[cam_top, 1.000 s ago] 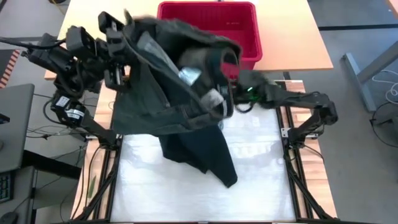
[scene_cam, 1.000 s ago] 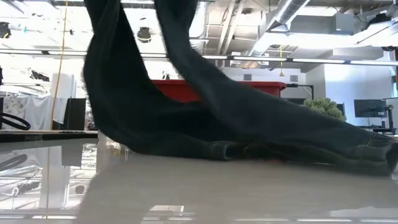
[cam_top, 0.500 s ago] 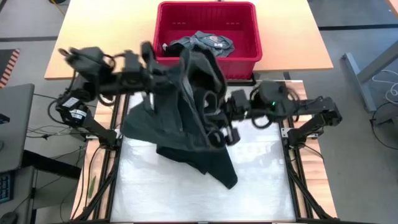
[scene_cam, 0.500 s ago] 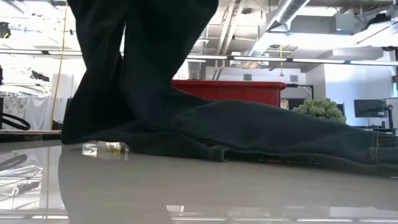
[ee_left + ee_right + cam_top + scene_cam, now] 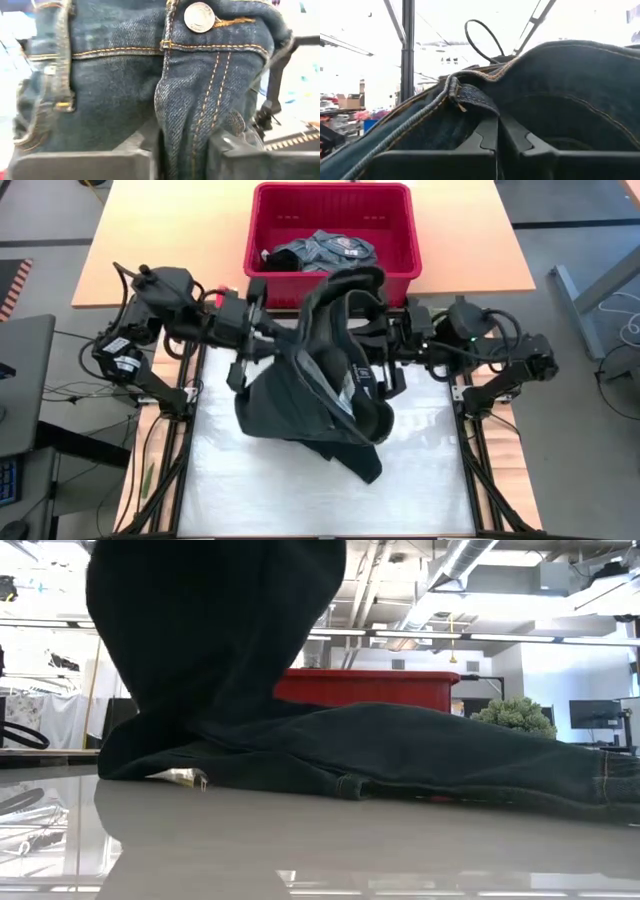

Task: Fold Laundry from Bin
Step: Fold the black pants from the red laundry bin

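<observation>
High view: dark jeans (image 5: 315, 395) hang between both arms over the white bench (image 5: 300, 500) — their lower part piled on it, just near of the red bin (image 5: 400, 240), which holds a grey-blue garment (image 5: 320, 250).

Low view: jeans trail rightward along the bench.

Left wrist: left gripper (image 5: 182, 150) pinches the waistband fold.

Right wrist: right gripper (image 5: 497, 142) fingers clamped on a denim edge.
</observation>
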Motion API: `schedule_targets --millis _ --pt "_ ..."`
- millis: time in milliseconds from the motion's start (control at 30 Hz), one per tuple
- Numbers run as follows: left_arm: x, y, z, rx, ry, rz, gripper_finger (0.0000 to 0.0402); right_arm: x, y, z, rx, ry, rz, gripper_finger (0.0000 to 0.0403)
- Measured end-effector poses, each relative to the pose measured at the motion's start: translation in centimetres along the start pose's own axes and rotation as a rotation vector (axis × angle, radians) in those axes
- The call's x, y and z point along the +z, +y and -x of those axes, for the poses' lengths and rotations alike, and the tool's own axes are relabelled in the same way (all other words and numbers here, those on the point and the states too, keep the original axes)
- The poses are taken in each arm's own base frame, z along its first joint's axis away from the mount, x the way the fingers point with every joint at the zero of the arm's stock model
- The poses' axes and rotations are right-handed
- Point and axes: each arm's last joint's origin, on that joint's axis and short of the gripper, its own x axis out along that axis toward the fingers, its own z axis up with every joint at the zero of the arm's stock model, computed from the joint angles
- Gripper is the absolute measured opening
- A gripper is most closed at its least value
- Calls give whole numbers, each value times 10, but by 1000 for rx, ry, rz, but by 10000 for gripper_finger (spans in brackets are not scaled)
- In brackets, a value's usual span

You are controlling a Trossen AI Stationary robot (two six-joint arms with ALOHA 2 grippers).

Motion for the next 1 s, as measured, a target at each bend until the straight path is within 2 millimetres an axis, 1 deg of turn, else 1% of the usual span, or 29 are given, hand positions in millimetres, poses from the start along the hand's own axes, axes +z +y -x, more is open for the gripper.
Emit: schedule_targets --millis 67,133,300,400,500,600,700,767,867,900,1000 --pt "-4 -2 -5 -9 31 2 98 -4 0 -2 0 12 -14 32" --pt "-9 -2 -15 -2 51 3 131 -10 0 -5 0 23 -16 29" --pt "-19 -4 -30 42 107 3 209 -22 2 -5 4 53 -54 18" --pt "-24 -2 -36 103 145 -11 238 -22 2 -5 5 58 -79 26" --pt "-27 0 -37 163 177 -22 244 -22 4 -4 24 59 -121 37" --pt "-29 0 -41 176 188 -36 230 -22 6 -4 67 62 -154 41" --pt "-32 0 -45 182 196 -37 188 -21 7 -4 93 65 -181 42" --pt "-33 0 -46 184 202 -44 137 -21 6 -4 91 66 -184 44" --pt "-33 -1 -46 166 202 -45 38 -21 4 -4 85 60 -169 54" --pt "-33 -1 -46 165 201 -45 26 -20 4 -3 85 60 -166 60" --pt "-32 -1 -44 155 198 -55 25 -16 1 -1 78 77 -162 87"
